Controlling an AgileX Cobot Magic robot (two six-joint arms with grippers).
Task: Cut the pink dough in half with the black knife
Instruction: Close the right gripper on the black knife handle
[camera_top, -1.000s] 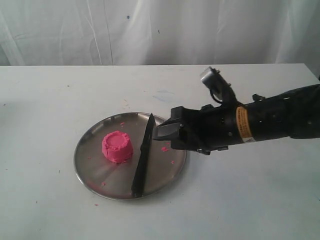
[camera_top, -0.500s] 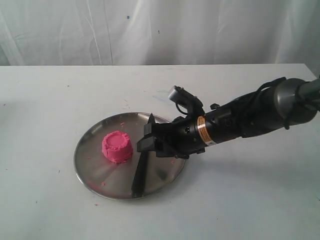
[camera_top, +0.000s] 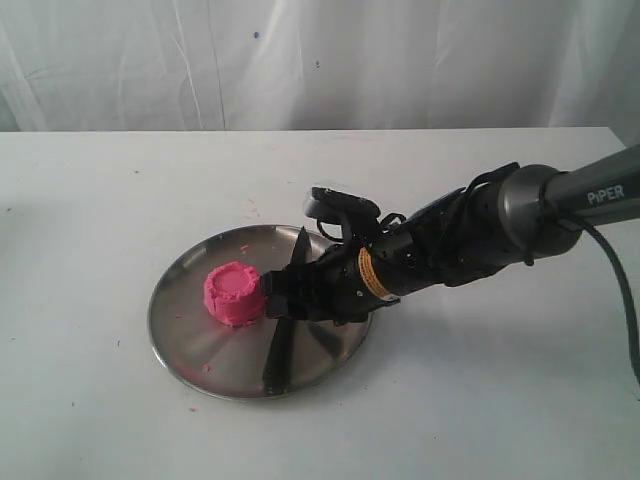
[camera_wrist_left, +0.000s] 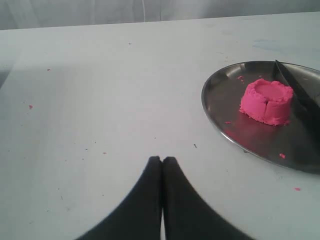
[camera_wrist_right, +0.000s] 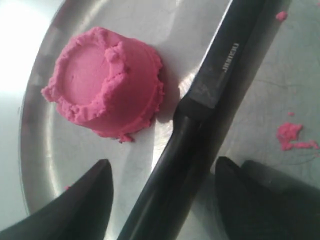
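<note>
The bright pink, stubby cylinder of soft dough (camera_top: 235, 294) sat whole on the round steel plate (camera_top: 190, 345), toward that plate's left half in the exterior view. Just beside it lay the slim all-black knife (camera_top: 283, 345), flat on the plate (blade tip pointing away toward the far rim). The right gripper (camera_wrist_right: 160, 195) hung low over the knife's handle, its fingers spread to either side of it. The left gripper (camera_wrist_left: 162, 162) hovered over the white table (camera_wrist_left: 100, 100), fingertips pressed together.
</note>
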